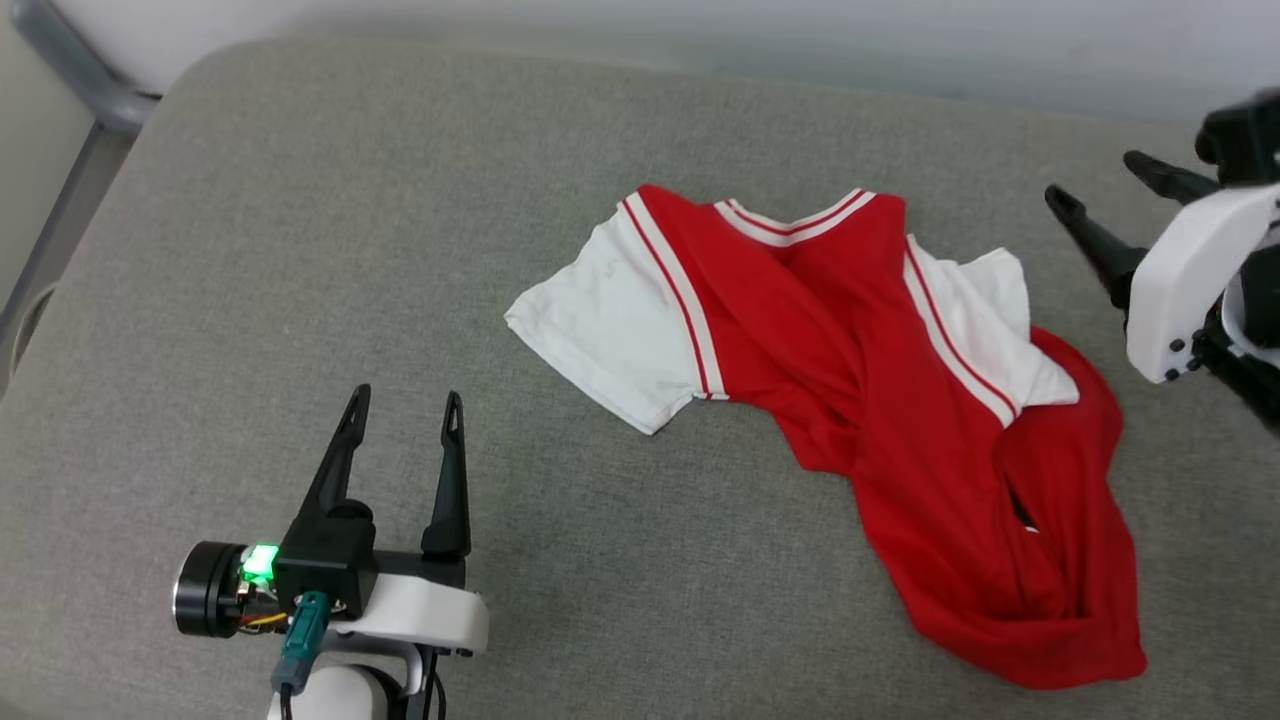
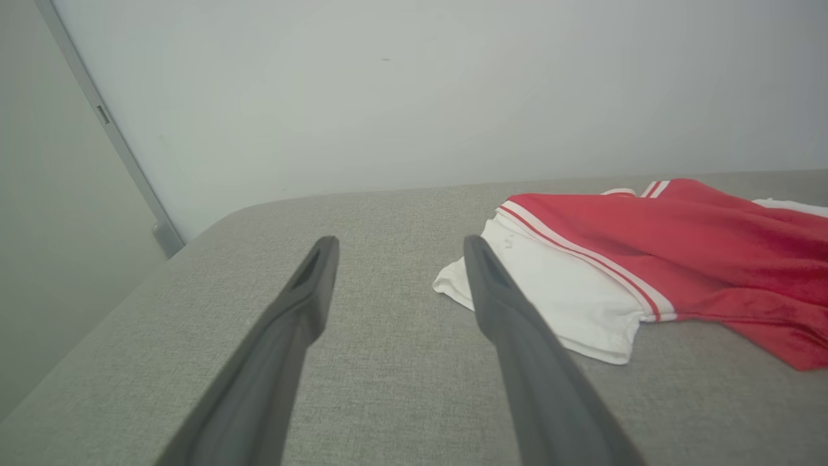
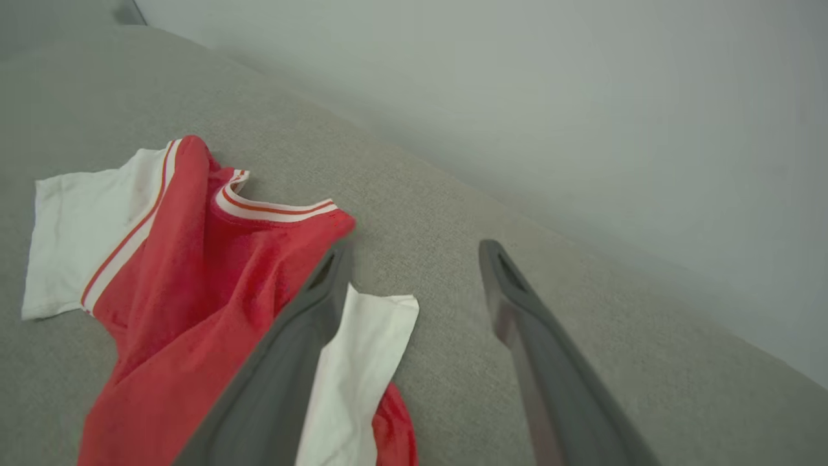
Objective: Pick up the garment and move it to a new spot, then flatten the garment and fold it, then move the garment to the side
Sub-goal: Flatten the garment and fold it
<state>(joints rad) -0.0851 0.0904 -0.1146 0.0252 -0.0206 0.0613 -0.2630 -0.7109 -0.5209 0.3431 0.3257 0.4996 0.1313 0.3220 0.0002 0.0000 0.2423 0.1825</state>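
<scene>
Red jersey w/ white sleeves [image 1: 850, 400] lies crumpled on grey fabric surface [image 1: 300, 250]; left claw [image 1: 407, 395] & right claw [image 1: 1095, 178] flank it, both spread & empty, prob. pre-grab.

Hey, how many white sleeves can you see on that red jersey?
2. One sleeve lies flat at the jersey's left end; the other is bunched on its right side, near the right pincer.

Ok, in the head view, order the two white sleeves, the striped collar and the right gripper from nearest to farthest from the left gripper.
1. Left white sleeve, up and right of the left gripper.
2. Striped collar, middle, far edge.
3. Right white sleeve, farther right.
4. Right gripper, far right edge.
</scene>
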